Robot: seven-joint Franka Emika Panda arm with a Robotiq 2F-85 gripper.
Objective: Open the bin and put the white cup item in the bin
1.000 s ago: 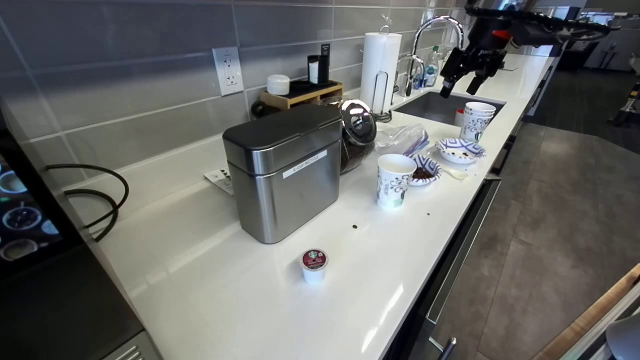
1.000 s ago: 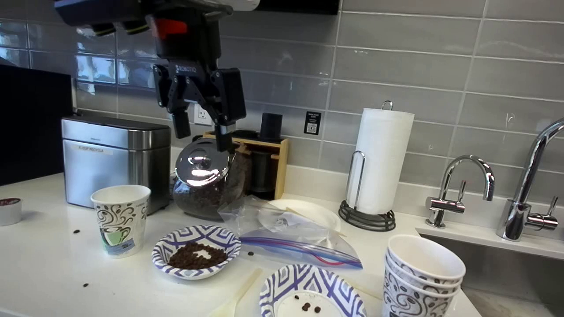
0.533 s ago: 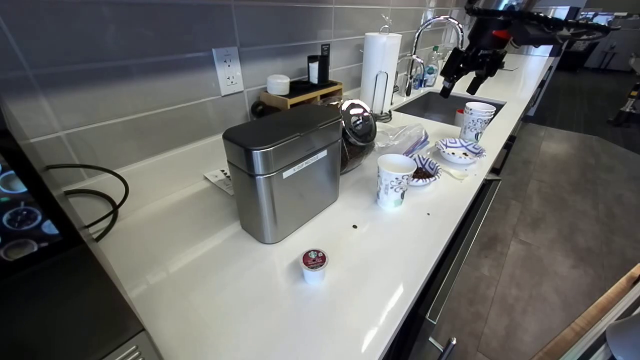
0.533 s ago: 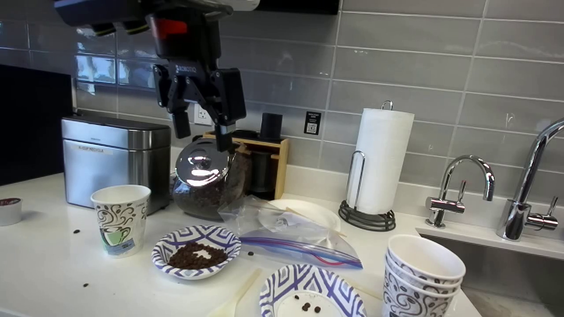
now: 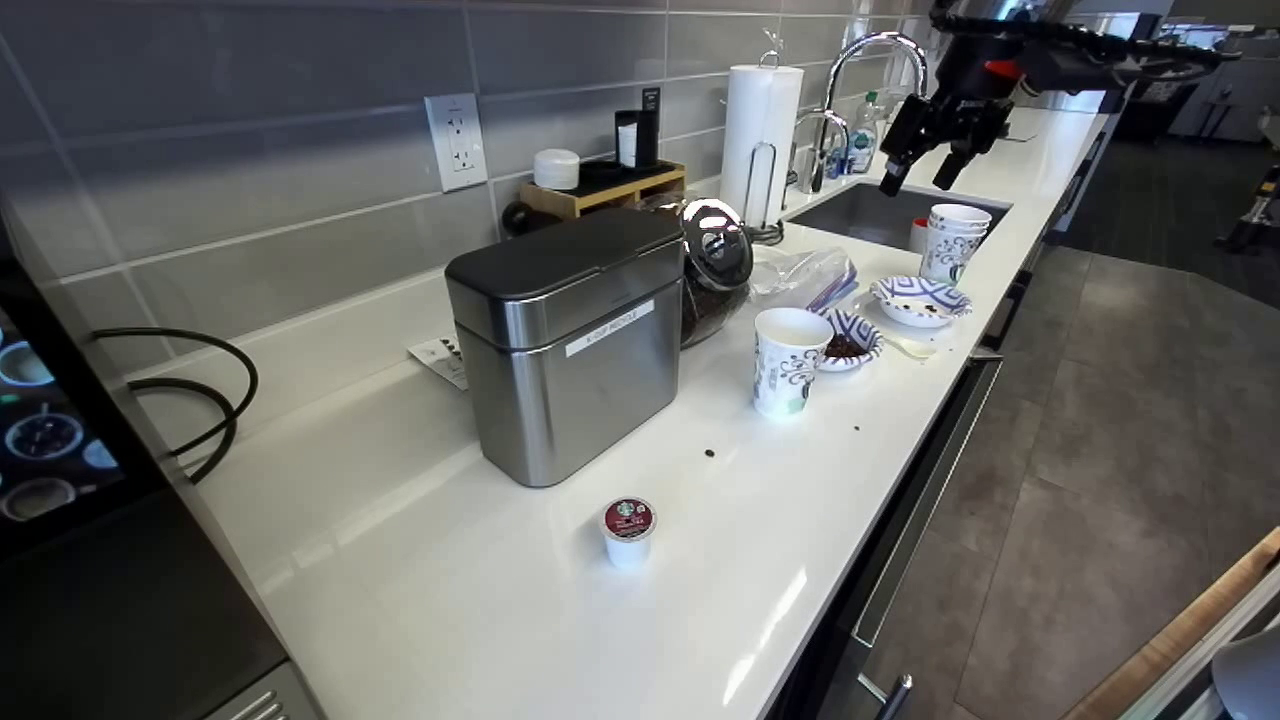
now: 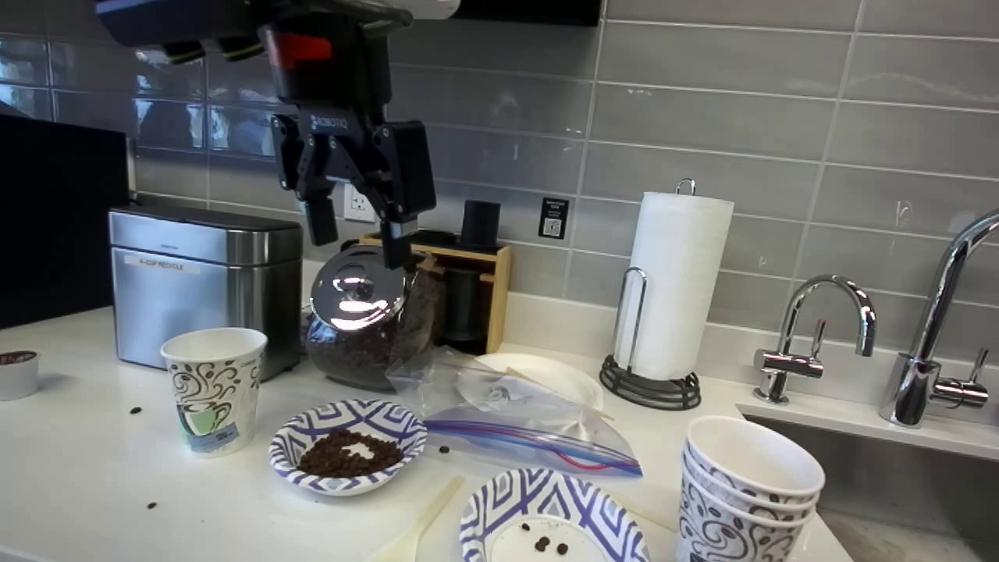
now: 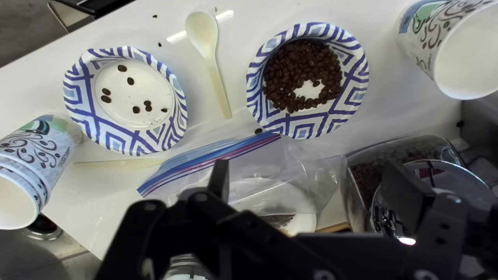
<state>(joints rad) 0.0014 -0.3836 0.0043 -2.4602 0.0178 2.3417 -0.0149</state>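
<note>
The steel bin (image 5: 600,390) stands on the counter with its dark flat lid shut; it also shows in an exterior view (image 6: 173,304). Its green inside is hidden. The white cup item (image 5: 628,536), a small pod with a dark red top, stands upright on the counter in front of the bin, and at the left edge in an exterior view (image 6: 19,376). My gripper (image 6: 360,246) is open and empty, high above the counter and apart from bin and pod; its fingers also show in the wrist view (image 7: 315,179). The pod is out of the wrist view, but a bit of the bin shows at its right edge.
A taller patterned cup (image 5: 787,365) stands beside the bin. A glass jar (image 6: 367,328), a plastic bag (image 6: 515,421), patterned bowls (image 6: 343,449) with coffee beans, stacked cups (image 6: 745,492) and a paper towel roll (image 6: 679,289) line the counter. A dark machine (image 5: 110,560) stands near the pod.
</note>
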